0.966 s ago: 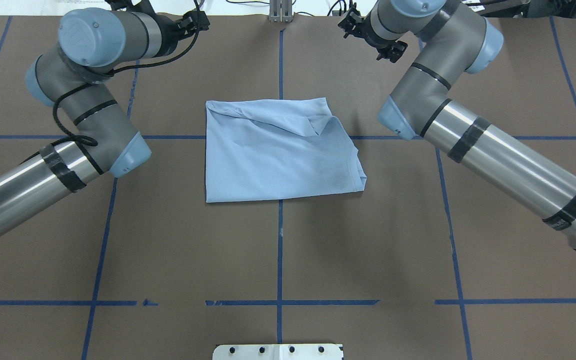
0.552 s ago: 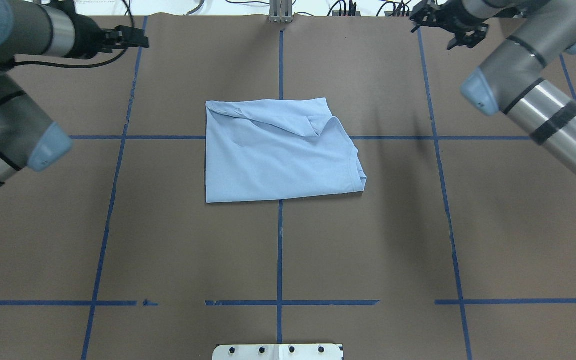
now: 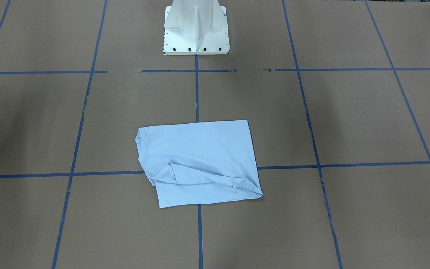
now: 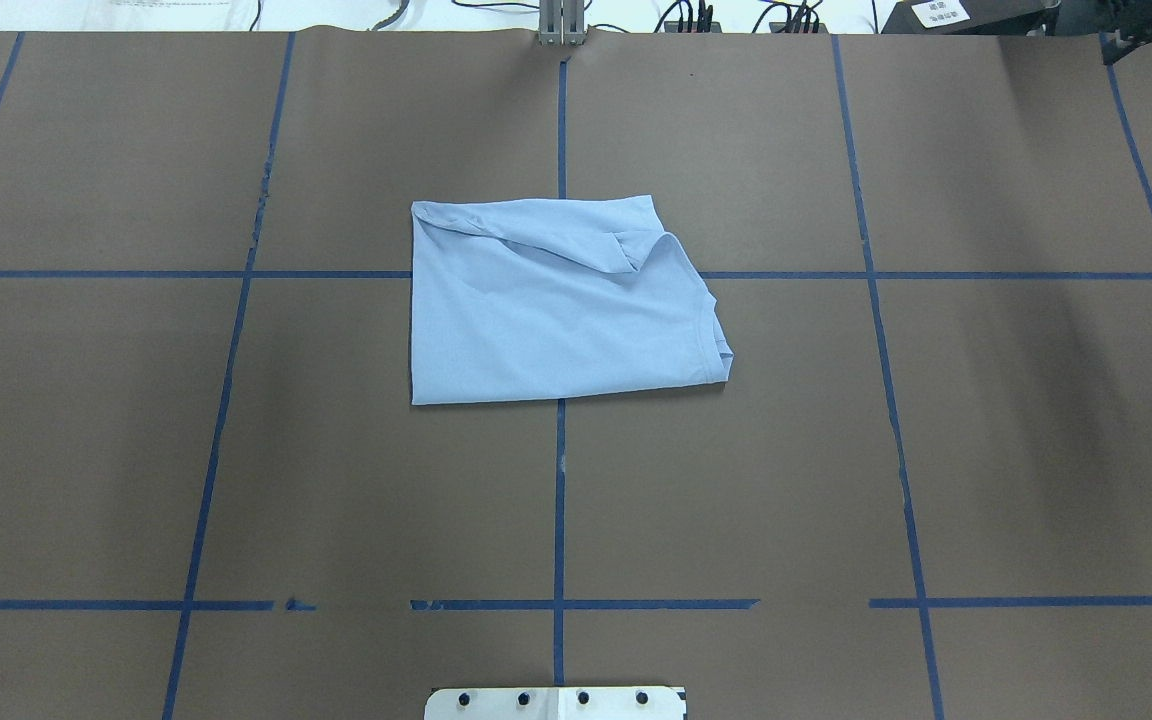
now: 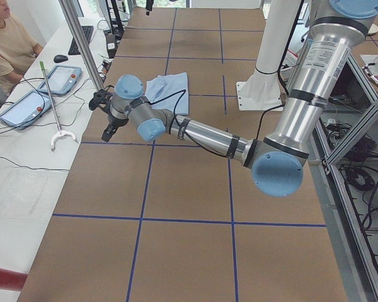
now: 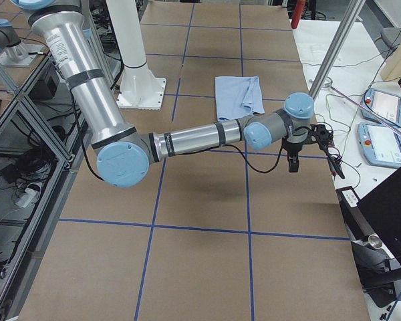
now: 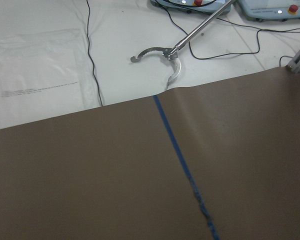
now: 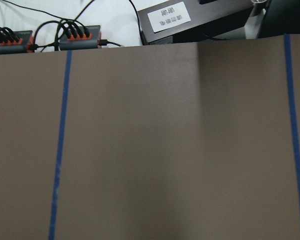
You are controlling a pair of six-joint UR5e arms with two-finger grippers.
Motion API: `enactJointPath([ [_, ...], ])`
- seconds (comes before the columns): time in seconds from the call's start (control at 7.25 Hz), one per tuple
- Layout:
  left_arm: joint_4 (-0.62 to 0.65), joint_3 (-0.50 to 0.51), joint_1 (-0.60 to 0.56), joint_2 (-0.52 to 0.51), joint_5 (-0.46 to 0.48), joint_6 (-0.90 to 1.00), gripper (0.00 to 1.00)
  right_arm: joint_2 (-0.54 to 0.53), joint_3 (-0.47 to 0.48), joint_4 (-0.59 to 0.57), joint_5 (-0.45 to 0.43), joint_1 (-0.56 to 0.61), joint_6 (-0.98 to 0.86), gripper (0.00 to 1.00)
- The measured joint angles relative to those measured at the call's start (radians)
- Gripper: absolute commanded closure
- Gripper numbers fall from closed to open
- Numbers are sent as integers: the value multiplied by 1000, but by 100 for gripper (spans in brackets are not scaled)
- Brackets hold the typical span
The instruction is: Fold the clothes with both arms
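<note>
The light blue garment lies folded into a rough rectangle at the table's middle, a hem at its right edge and a loose flap on top. It also shows in the front view (image 3: 200, 164) and in both side views (image 5: 167, 85) (image 6: 239, 93). No gripper touches it. The left arm (image 5: 201, 135) stretches far out to the left, its gripper (image 5: 109, 130) near the table's far edge. The right arm (image 6: 200, 137) stretches out to the right, its gripper (image 6: 293, 160) near the far edge; only a dark part shows in the overhead view (image 4: 1151, 25). Both grippers are open.
The white pedestal base (image 3: 196, 30) stands at the robot's side. Beyond the far edge lie a metal grabber tool (image 7: 165, 52), control tablets (image 5: 60, 78), power strips (image 8: 77, 37) and a black box (image 8: 200, 20). An operator (image 5: 6, 44) sits there.
Both arms have swung outward from the far side of the garment to the table's left and right ends, almost leaving the overhead view. The garment has not moved.
</note>
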Motion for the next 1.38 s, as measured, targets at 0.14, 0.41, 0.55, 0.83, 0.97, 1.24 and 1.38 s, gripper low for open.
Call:
enactJointPath([
  [0.14, 104, 1, -51, 2, -14, 118, 0, -14, 12, -91, 4, 42, -138, 0],
  [0.41, 255, -7, -92, 26, -17, 212, 0, -41, 83, -303, 0, 96, -338, 0],
  [0.55, 312, -25, -97, 53, -17, 255, 0, -76, 141, -371, -5, 104, -379, 0],
  [0.83, 403, -46, -102, 115, -18, 386, 0, -159, 232, -410, -4, 107, -398, 0],
  [0.97, 444, -68, -103, 140, -18, 412, 0, -187, 249, -410, 2, 107, -394, 0],
  [1.24, 541, -142, -109, 181, -19, 426, 0, -205, 255, -411, 12, 106, -389, 0],
  [1.38, 548, -199, -112, 244, -19, 429, 0, -207, 251, -411, 13, 103, -388, 0],
])
